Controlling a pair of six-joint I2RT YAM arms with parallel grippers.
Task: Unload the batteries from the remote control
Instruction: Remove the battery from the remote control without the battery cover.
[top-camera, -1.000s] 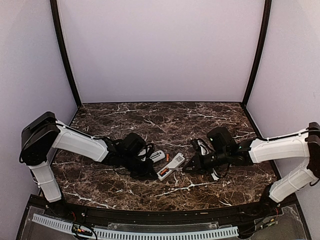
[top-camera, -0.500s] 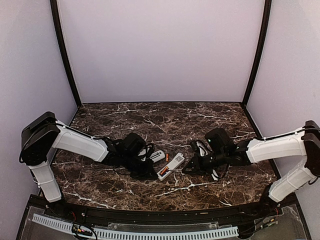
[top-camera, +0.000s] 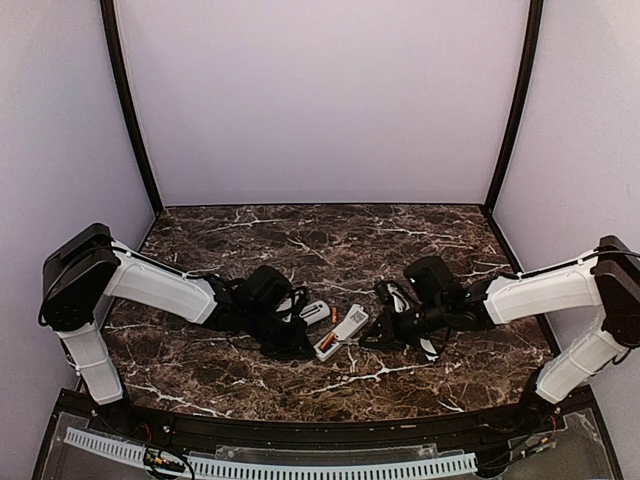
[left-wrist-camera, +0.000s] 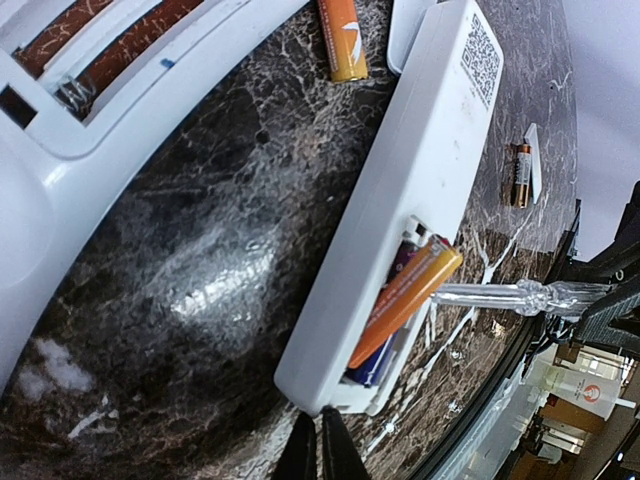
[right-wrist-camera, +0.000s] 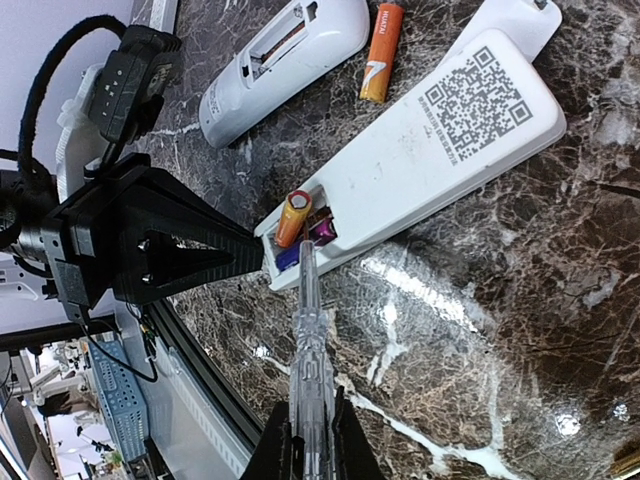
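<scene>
Partly done: right gripper (right-wrist-camera: 310, 445) pinches a clear stick (right-wrist-camera: 306, 330), tip at the orange battery (right-wrist-camera: 293, 218), which is tipped up out of the remote (right-wrist-camera: 430, 150) bay but not free. Purple battery (right-wrist-camera: 322, 231) beside it sits seated. Left gripper (left-wrist-camera: 318, 455) is pressed together, tip at the remote's end, probably bracing it. One loose battery (right-wrist-camera: 382, 40) lies on the table (right-wrist-camera: 520, 330) by a second remote (right-wrist-camera: 285, 60) whose bay looks empty. Left: get these two out.

QR code (right-wrist-camera: 478, 100) on remote (right-wrist-camera: 400, 170), loose battery (right-wrist-camera: 381, 52) print reads "HUATAI"
</scene>
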